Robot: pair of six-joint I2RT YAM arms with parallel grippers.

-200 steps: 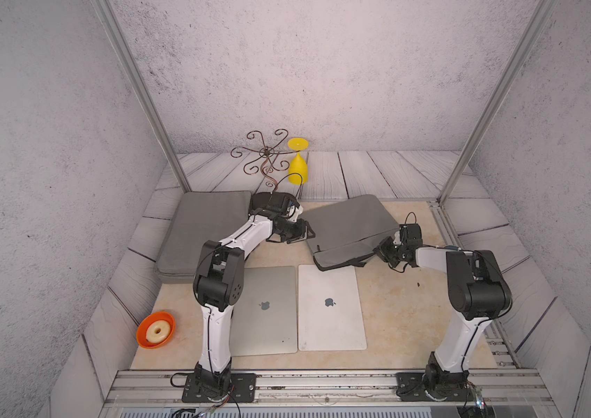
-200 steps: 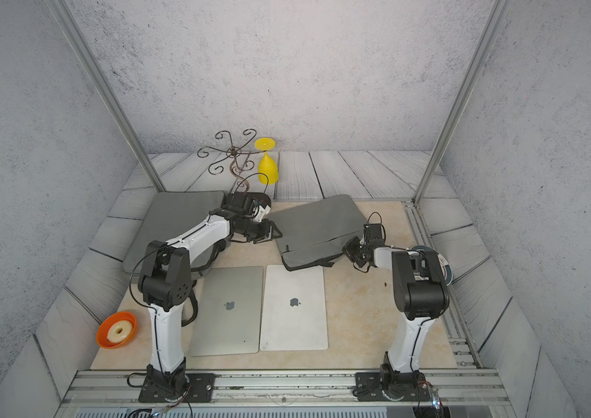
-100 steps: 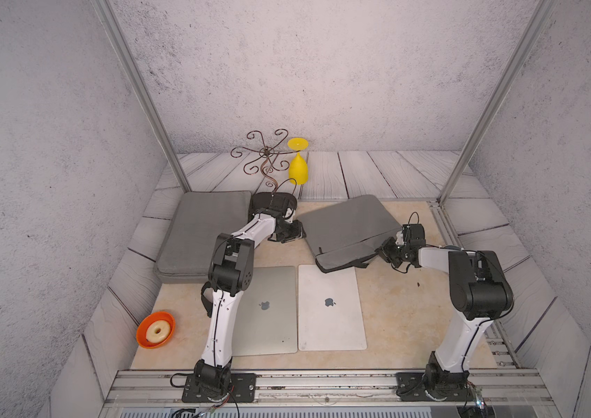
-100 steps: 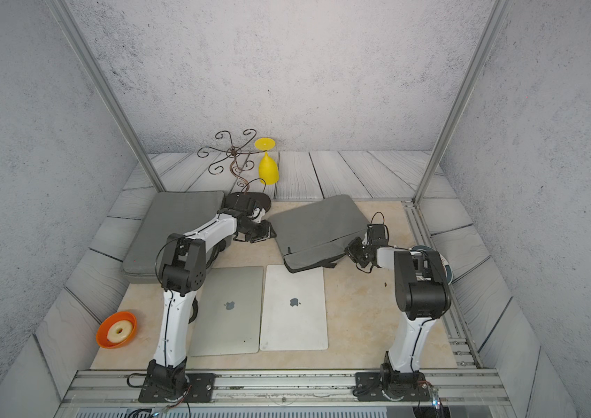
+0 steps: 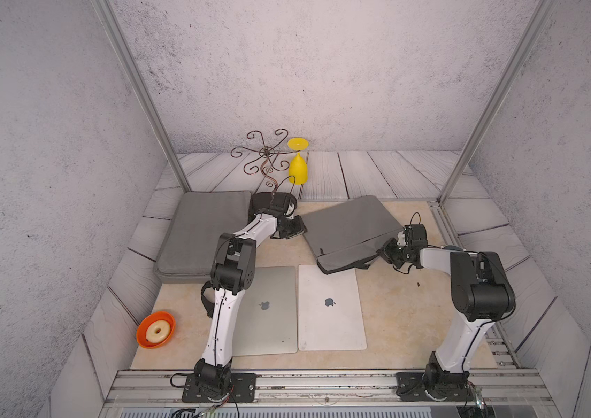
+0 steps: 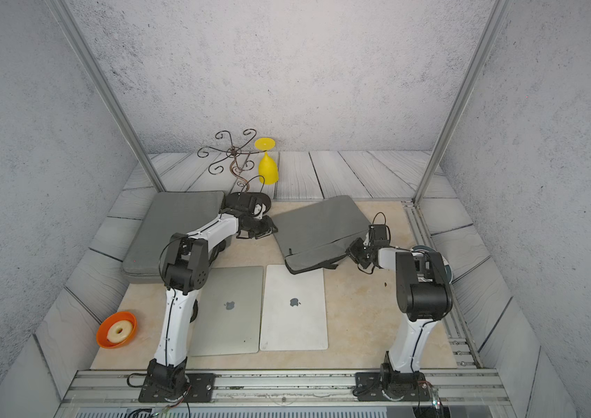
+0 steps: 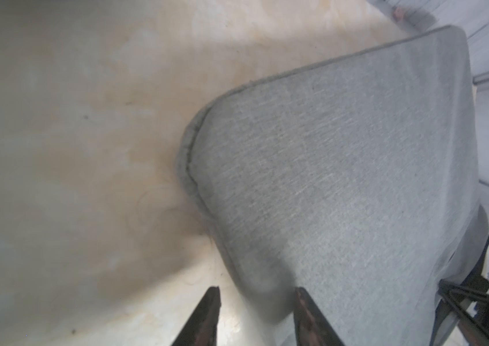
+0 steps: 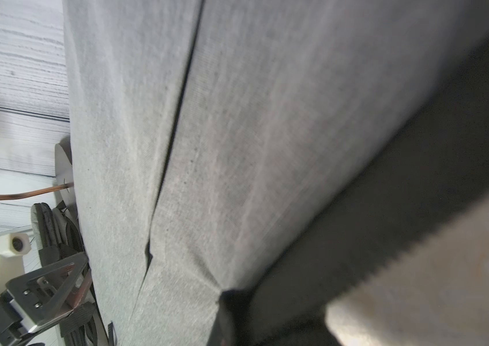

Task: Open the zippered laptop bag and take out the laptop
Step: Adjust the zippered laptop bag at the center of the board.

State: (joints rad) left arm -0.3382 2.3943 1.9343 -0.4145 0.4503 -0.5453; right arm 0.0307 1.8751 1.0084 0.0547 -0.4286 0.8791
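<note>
Fingers (image 7: 211, 311) of the left gripper (image 5: 297, 231) stand apart, released, at the left short edge of the laptop bag (image 5: 348, 224). On the left wrist camera I see one finger in front of the grey fabric. The other finger is beside the edge, and a strip of the beige table (image 7: 57, 149) shows between it and the bag. So nothing is grasped on this side.

The right gripper (image 5: 385, 251) is clenched on the front right corner of the bag. On its wrist camera the fabric puckers toward the dark fingertip (image 8: 225, 314). Whether it pinches the zipper pull or only the cloth, I cannot tell.

The bag lies on the table between the two grippers, just behind the white laptop (image 5: 328, 304), and its front edge overlaps the back edge of that laptop. Its long axis runs across the table from side to side. It is turned a little, so the right end sits farther from the arm bases than the left end. The long front edge faces the bases, and in both top views it looks thick and dark. If a laptop is inside, I cannot see it.

Beside the white laptop lies a grey laptop (image 5: 268, 307), and behind that one a second grey bag (image 5: 203, 228).
</note>
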